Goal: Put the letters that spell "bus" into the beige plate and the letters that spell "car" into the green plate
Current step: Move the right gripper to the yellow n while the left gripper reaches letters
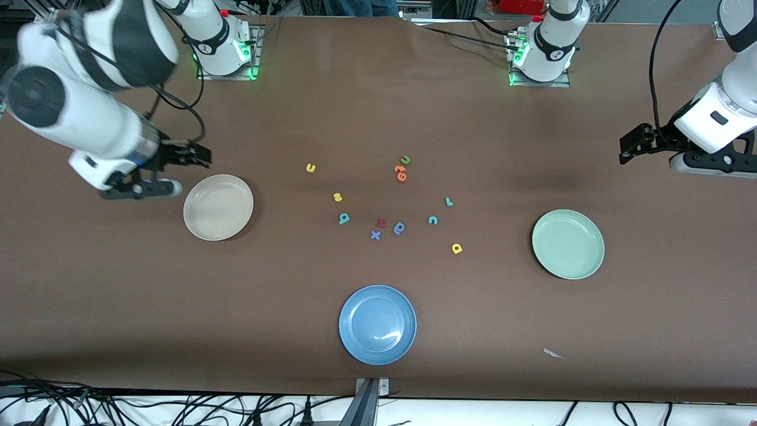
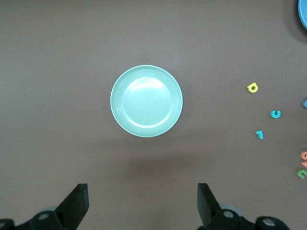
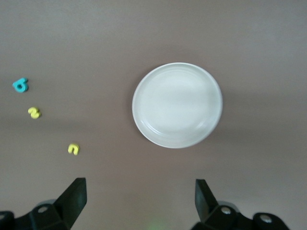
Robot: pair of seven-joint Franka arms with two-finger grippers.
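Both empty, the beige plate point(image 1: 218, 207) sits toward the right arm's end and the green plate point(image 1: 568, 244) toward the left arm's, while yellow u point(image 1: 310, 168), yellow s point(image 1: 337, 197), teal b point(image 1: 344, 219), teal c point(image 1: 433, 220), teal r point(image 1: 449, 202) and yellow a point(image 1: 456, 248) lie flat between them.

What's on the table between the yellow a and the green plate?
Nothing; in the front view only bare brown table separates the yellow a from the green plate.

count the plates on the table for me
3. The beige plate lies toward the right arm's end, the green plate toward the left arm's end, and the blue plate between them, nearest the front camera. None looks hidden.
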